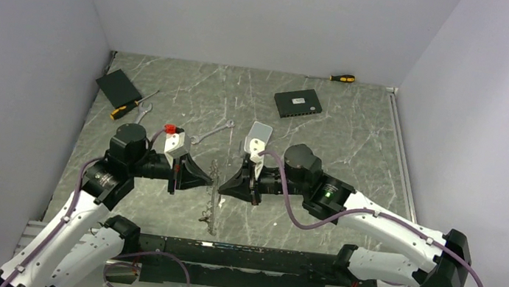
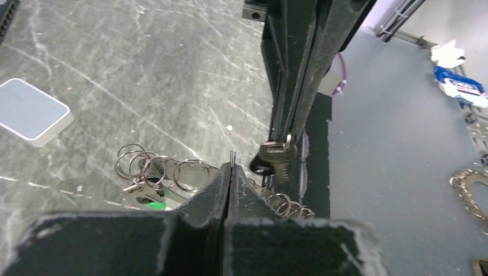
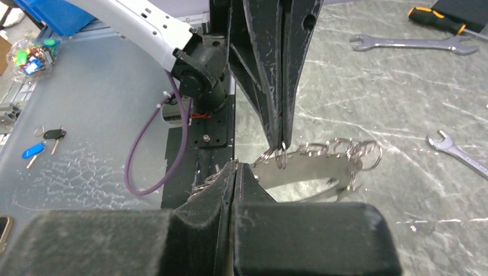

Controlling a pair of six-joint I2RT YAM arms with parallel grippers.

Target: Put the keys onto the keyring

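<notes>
both arms were posed tip to tip over the middle of the table [image 1: 325, 145], the left one on the left and the right one on the right. the left gripper [image 2: 230, 170] was clenched on one thin loop [image 2: 233, 156] of the keyring [image 2: 155, 171]. only a sliver of wire showed above the shut fingers, and the other linked rings were draped to either side, running from far to near between the arms. the loop seemed to be offered edge-up so that its split could be reached. the right gripper [image 2: 282, 141] was likewise closed, on a small wire ring with a metal key and a dark-headed key [image 2: 275, 158], which hung just beside the loop, apart from it. threading was judged to be the step in hand and not yet done. the keys' small ring would have to be lined up with the wire's end, and a slight tilt could be enough for it to be missed.
</notes>
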